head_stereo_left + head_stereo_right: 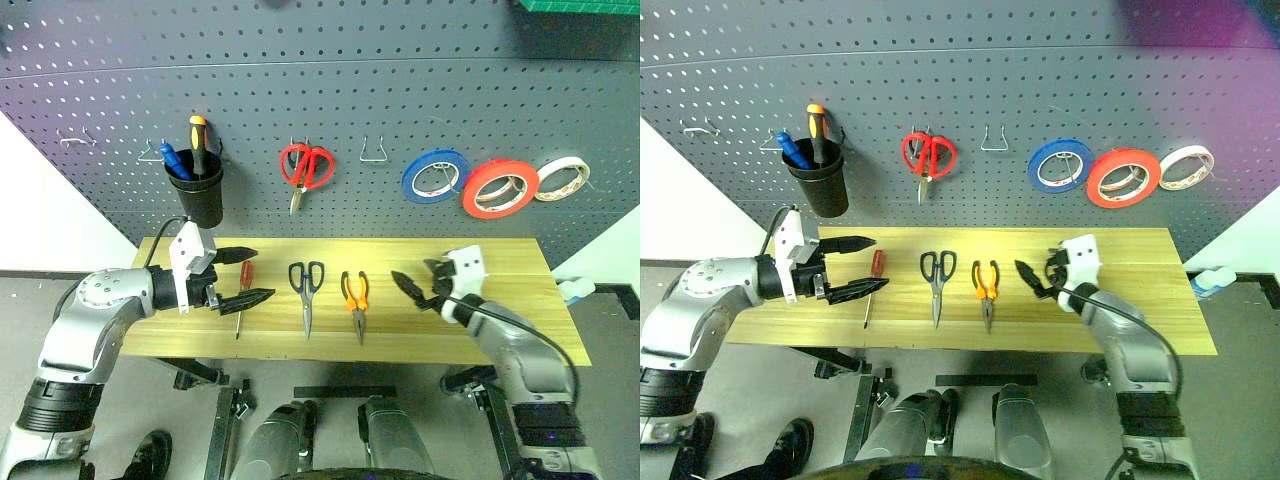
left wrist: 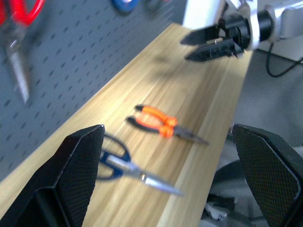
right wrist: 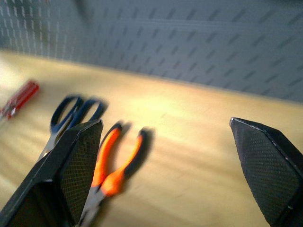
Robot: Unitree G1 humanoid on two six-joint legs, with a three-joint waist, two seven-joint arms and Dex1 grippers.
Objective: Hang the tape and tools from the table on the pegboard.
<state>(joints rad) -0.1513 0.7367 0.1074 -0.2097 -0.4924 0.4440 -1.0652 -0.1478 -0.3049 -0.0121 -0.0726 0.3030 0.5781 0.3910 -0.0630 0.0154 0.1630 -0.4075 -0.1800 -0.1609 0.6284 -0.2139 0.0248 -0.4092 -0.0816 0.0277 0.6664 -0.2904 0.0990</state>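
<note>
On the table lie, side by side, a screwdriver, scissors and pliers, seemingly apart.

The robot has shiny silver-grey arms with round joints and black bands lower down. Each arm ends in a white block. The left gripper and right gripper each have two black pointed fingers with a bumpy dotted skin. Thin black cables loop beside the wrists.
</note>
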